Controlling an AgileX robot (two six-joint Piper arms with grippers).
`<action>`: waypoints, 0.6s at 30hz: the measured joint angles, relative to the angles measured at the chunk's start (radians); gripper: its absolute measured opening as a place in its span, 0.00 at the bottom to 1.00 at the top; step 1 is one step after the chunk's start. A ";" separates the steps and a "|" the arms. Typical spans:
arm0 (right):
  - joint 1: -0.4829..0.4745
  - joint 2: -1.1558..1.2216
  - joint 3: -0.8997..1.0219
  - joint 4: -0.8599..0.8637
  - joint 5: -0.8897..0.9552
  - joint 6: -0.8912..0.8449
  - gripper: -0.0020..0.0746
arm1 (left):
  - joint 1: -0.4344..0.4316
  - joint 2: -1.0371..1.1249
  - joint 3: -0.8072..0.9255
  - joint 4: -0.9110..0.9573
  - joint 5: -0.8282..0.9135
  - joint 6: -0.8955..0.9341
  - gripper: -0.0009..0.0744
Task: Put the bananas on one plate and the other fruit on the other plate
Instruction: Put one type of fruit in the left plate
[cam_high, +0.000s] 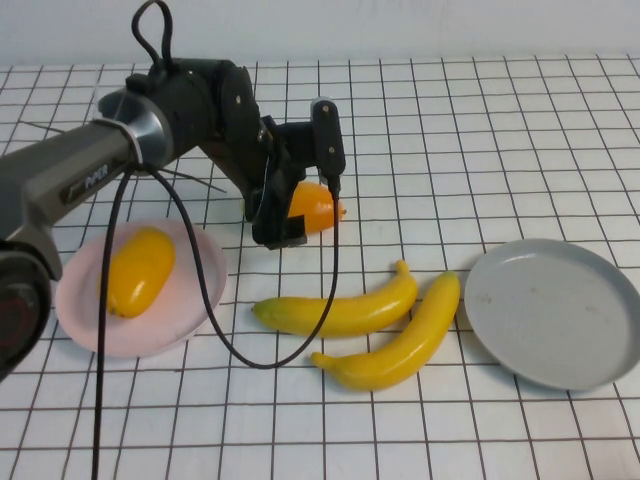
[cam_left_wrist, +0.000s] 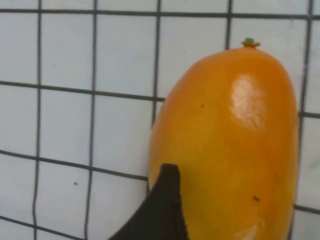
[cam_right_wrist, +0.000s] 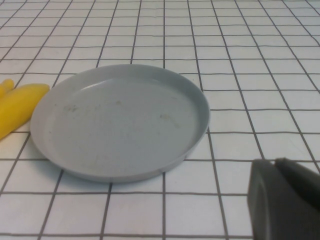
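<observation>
Near the middle of the table two bananas (cam_high: 375, 325) lie between the pink plate (cam_high: 205, 250), holding a yellow mango (cam_high: 140, 270), and the grey plate (cam_high: 560, 310). Farther back, the left gripper (cam_high: 300, 205), reaching down from the bent arm, straddles the orange mango (cam_high: 318, 207), fingers apart. The right gripper (cam_right_wrist: 287, 202), beside the grey plate, is closed.

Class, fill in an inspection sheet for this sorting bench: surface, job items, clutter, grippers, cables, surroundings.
Surface: white gridded table.
Job items: two bananas on the table between the plates; yellow mango on the pink plate; orange mango on the table; grey plate holds nothing.
Clutter: nothing seen.
Grippers: left gripper open around the orange mango; right gripper shut, near the grey plate.
Cables: black cable loops from the left arm across the pink plate and one banana.
Surroundings: pale wall behind.
</observation>
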 joint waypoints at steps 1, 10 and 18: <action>0.000 0.000 0.000 0.000 0.000 0.000 0.01 | 0.000 0.008 -0.002 0.000 -0.019 -0.008 0.90; 0.000 0.000 0.000 0.000 0.000 0.000 0.01 | 0.000 0.054 -0.002 0.000 -0.097 -0.068 0.90; 0.000 0.000 0.000 0.000 0.000 0.000 0.01 | 0.000 0.058 -0.002 0.024 -0.085 -0.204 0.84</action>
